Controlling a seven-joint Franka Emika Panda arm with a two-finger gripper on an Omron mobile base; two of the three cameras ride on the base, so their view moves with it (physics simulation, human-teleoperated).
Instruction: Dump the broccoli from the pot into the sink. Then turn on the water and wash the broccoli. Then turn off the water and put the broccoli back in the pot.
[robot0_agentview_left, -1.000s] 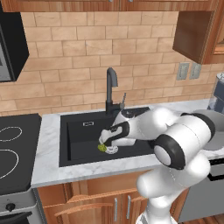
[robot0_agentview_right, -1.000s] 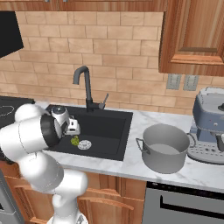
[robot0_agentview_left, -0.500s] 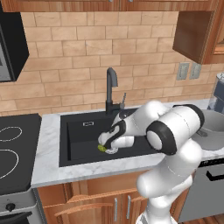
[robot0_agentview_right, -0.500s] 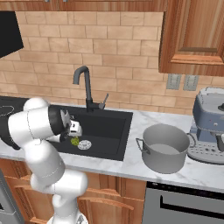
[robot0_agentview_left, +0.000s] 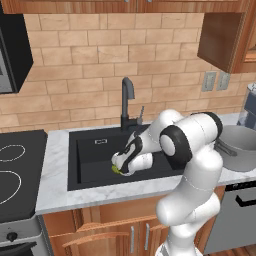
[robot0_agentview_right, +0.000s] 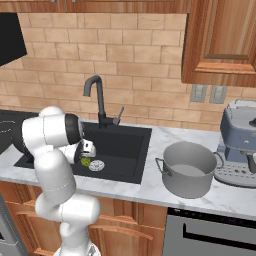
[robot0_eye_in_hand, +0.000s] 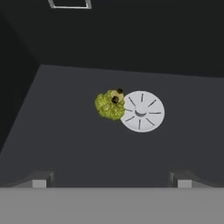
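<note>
Broccoli (robot0_eye_in_hand: 110, 105), likely light, lumpy and springy, touches the drain (robot0_eye_in_hand: 142, 111); spread gripper (robot0_eye_in_hand: 111, 181) above should pinch its crown.

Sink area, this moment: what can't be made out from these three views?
- Broccoli: left base view, mostly hidden behind the hand.
- Sink: right base view, its left part covered by the arm.
- Gripper: hand view, only the tips of the fingers visible.
- Faucet lever position: too small to tell.

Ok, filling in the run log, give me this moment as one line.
gripper: open, above broccoli | broccoli: on sink floor, touching drain | pot: on counter | water: off
</note>
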